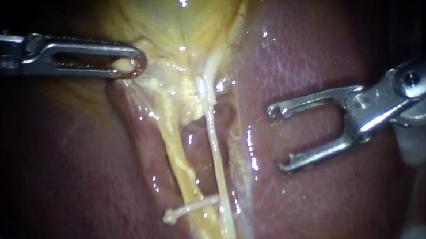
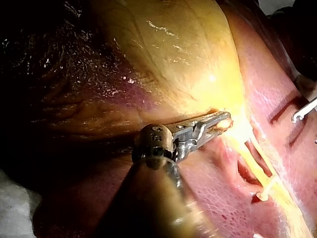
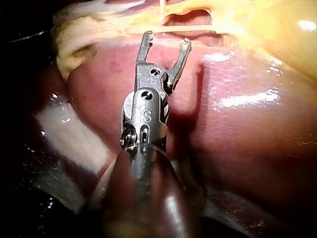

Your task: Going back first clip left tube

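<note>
Endoscope view: left instrument (image 1: 127, 65) jaws pinching gallbladder (image 1: 190, 21) at neck. Right instrument (image 1: 279, 138) jaws spread wide, empty, over liver (image 1: 327, 204). White clip (image 1: 188, 208) sits across left tube (image 1: 178, 160), low down.

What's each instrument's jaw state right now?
Left instrument: shut on the gallbladder.
Right instrument: open, holding nothing.
</note>
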Available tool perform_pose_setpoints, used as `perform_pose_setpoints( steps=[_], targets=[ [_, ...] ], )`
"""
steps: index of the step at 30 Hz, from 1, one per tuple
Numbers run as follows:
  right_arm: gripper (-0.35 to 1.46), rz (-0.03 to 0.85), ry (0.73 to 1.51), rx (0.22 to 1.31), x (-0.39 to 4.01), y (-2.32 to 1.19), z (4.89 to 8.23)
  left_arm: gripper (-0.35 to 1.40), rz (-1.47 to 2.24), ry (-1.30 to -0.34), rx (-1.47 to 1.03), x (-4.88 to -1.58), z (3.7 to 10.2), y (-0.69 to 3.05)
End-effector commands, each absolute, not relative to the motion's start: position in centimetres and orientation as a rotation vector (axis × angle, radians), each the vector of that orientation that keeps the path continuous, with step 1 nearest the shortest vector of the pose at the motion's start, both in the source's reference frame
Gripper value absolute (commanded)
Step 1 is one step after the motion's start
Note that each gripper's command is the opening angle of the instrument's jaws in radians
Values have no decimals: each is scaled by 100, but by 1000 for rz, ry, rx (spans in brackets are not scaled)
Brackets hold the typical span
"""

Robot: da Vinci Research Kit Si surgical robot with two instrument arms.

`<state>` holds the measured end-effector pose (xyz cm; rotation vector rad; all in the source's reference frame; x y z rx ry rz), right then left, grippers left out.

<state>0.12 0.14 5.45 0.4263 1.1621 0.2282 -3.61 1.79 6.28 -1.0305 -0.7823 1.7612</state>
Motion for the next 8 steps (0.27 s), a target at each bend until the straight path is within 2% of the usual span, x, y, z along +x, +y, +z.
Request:
perform_pose_setpoints(
  steps=[1, 8],
  targets=[
    [50, 229, 1162, 426, 12, 14, 545, -35, 1762, -784, -1030, -361, 628, 178],
    [50, 226, 1163, 430, 12, 12, 543, -35, 1763, -787, -1030, -358, 627, 178]
  ],
)
